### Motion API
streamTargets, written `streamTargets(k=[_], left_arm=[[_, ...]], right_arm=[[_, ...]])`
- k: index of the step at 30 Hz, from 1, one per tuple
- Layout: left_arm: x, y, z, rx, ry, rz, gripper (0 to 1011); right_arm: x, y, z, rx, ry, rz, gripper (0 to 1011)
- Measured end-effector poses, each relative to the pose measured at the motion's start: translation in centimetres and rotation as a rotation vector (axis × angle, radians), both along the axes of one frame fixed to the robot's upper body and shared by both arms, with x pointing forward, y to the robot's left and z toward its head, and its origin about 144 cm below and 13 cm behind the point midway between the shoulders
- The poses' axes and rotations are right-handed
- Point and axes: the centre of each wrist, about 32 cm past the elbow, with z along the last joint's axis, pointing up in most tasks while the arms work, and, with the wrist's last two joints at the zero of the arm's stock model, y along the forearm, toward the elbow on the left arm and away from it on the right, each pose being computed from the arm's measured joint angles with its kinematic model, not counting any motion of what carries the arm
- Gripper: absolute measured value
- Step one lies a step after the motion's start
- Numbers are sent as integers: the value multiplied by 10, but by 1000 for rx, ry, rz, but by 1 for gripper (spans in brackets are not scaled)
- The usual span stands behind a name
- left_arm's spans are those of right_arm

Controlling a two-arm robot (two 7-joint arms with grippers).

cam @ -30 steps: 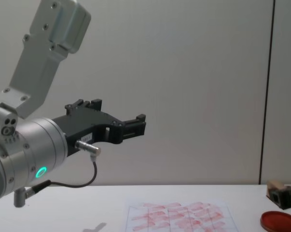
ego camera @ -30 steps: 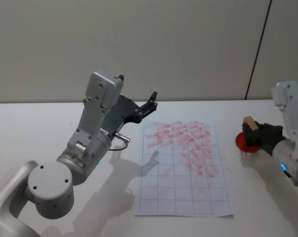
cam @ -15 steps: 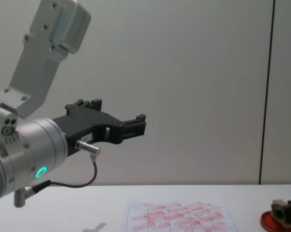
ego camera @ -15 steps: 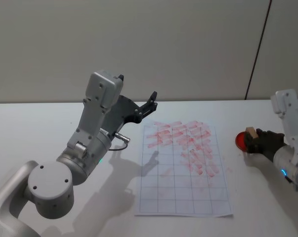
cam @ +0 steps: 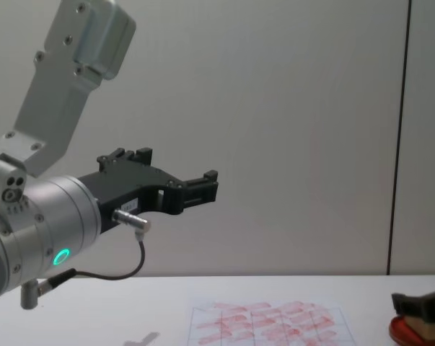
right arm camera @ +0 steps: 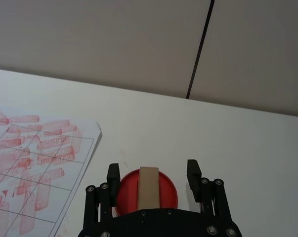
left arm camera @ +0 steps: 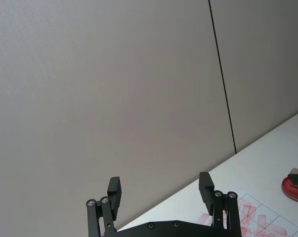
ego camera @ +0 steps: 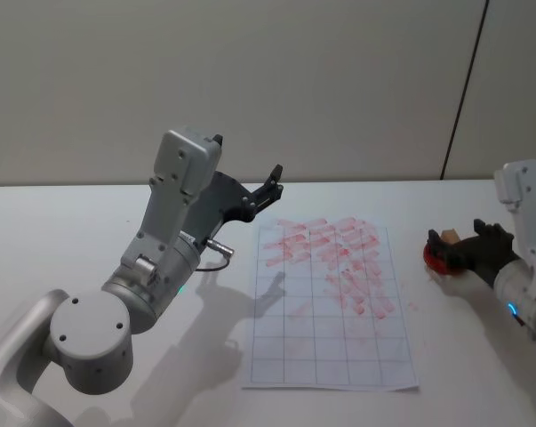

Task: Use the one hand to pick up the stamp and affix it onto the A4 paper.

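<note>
Stamp (right arm camera: 149, 187) between open right hand (right arm camera: 153, 174)

1. Wall (ego camera: 339, 80): plain beige-grey panels, no windows.
2. Seam (ego camera: 463, 89): thin dark vertical line between panels at right, slightly slanted in head view.
3. Counter (ego camera: 63, 231): flat matte white, meets the wall directly.
4. Light: soft, diffuse; faint shadows on the counter.

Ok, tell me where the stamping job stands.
Done: red marks already fill the upper rows of the paper. In hand: the stamp lies on the red ink pad inside the open right hand, ungripped. Left: draw the right hand back. The left hand hangs idle.
</note>
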Motion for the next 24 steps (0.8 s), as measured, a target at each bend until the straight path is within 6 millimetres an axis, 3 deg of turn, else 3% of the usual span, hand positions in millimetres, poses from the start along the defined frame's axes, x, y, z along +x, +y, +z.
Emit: streamTargets(k=[9, 24], left_arm=[[0, 0, 0, 0, 0, 0, 1001], [0, 0, 0, 0, 0, 0, 1001]], right_arm=[[-7, -4, 6, 16, -111, 11, 1001], [-25, -21, 18, 27, -327, 30, 1001]])
